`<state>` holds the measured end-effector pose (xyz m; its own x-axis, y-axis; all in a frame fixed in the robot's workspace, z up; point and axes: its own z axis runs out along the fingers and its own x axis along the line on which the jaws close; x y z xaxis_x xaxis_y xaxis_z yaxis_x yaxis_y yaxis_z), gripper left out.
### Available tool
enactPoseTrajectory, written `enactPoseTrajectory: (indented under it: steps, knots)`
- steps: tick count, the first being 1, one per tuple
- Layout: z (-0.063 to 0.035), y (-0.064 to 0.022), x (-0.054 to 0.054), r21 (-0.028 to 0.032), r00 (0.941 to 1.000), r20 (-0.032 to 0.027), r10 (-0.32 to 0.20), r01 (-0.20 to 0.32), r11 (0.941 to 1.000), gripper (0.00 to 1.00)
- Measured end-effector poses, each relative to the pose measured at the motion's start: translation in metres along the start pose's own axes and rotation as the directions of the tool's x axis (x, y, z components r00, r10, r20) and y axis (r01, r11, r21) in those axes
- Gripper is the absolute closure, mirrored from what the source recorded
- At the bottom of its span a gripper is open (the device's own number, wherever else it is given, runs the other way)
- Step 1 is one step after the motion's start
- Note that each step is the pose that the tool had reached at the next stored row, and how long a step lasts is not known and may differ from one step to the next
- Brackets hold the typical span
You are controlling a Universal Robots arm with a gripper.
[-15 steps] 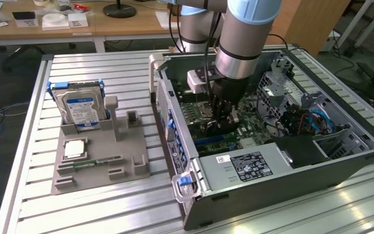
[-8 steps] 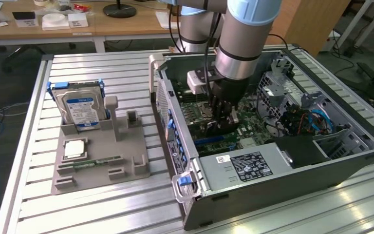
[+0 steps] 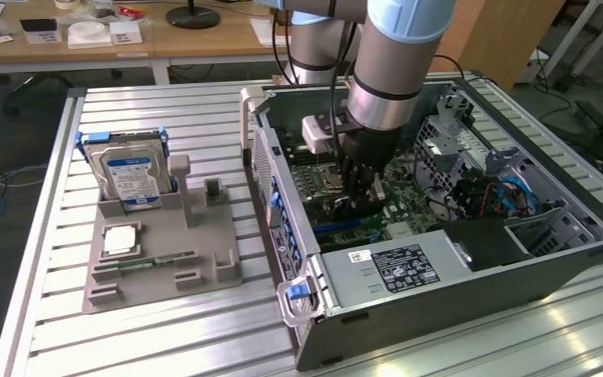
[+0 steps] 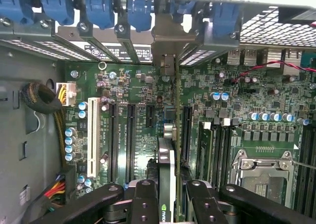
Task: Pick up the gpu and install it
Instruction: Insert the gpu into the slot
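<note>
1. Inside the computer case (image 3: 553,251), black expansion slots (image 4: 131,135) flank the card. A CPU socket (image 4: 259,169) and a cable bundle (image 4: 42,98) lie further off on opposite sides.
2. Outside the case, a hard drive (image 3: 129,169) stands in a gray holder (image 3: 207,271).
3. The gpu (image 4: 165,155) stands on edge over the motherboard (image 4: 138,85). Its long axis runs parallel to the slots, toward the blue rear latches (image 4: 98,9).
4. The gripper (image 4: 170,189) is clamped on the gpu's near end.

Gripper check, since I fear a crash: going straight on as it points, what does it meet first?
Probably the motherboard, with the gpu clamped in the gripper touching first; the depth left is unclear.
</note>
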<state>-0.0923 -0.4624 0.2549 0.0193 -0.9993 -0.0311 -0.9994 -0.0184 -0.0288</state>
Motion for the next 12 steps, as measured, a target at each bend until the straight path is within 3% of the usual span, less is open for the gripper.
enactPoseTrajectory:
  steps: [12]
  knots:
    - [0.0017, 0.0002, 0.0001, 0.0000, 1.0000, 0.0000, 0.000, 0.000, 1.0000, 0.74]
